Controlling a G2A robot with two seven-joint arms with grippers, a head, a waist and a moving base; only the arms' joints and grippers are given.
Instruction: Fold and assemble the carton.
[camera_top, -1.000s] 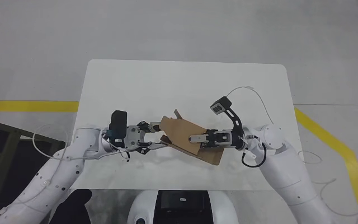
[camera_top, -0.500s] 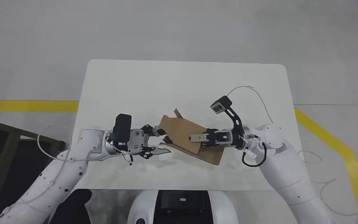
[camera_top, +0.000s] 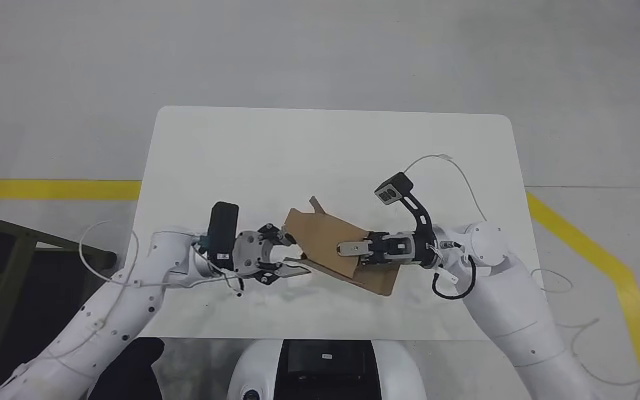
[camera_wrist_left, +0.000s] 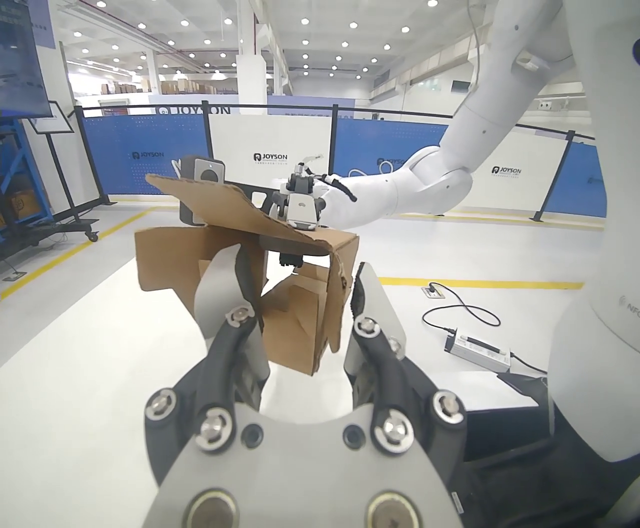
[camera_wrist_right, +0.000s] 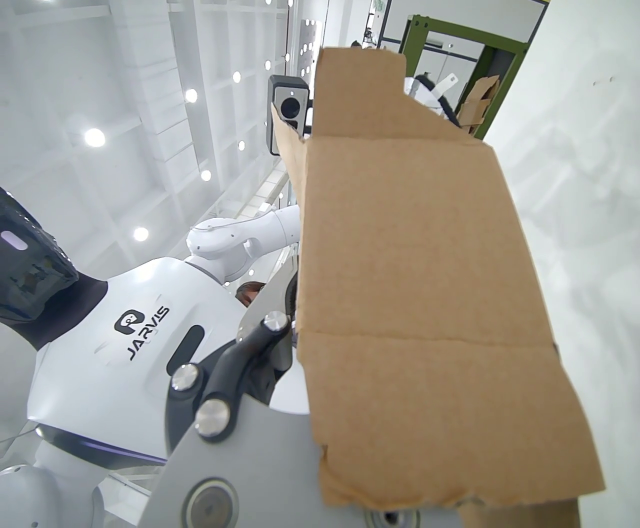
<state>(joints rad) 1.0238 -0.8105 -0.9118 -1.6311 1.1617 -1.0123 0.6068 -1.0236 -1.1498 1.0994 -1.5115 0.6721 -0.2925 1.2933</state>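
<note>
Carton (camera_top: 322, 238): brown cardboard, half formed, flaps loose. You'll find it over the near middle of the table (camera_top: 330, 140), between your two arms, with its long side slanting from far left to near right. Its lower edge hangs well clear of the table; the left wrist view shows it in the air.

Right gripper (camera_top: 352, 247): on the carton's right half, clenched on the top panel. One finger lies flat along the panel's upper face. From the left wrist you see that right gripper (camera_wrist_left: 295, 240) with a second finger tucked under the same panel. From the right wrist, the carton (camera_wrist_right: 415, 260) runs straight out from your wrist, with one finger (camera_wrist_right: 272, 305) against its edge and the other hidden behind cardboard.

Left gripper (camera_top: 288, 254): at the carton's left end, released, fingers about half open. From its own wrist, the left gripper (camera_wrist_left: 295, 285) has the carton's (camera_wrist_left: 290, 325) near corner standing between the two fingers. A hanging side flap (camera_wrist_left: 336, 300) is just beside one finger (camera_wrist_left: 367, 295); touching or not, you can't tell.

A small flap (camera_top: 318, 204) sticks out at the carton's far edge. A wide flap (camera_wrist_left: 170, 260) is spread sideways off the carton's end.

Also noted: a white cable (camera_top: 455, 165) loops over the table beyond the carton's right end. A yellow line (camera_top: 70, 188) runs on the floor, well apart from the carton to its left
</note>
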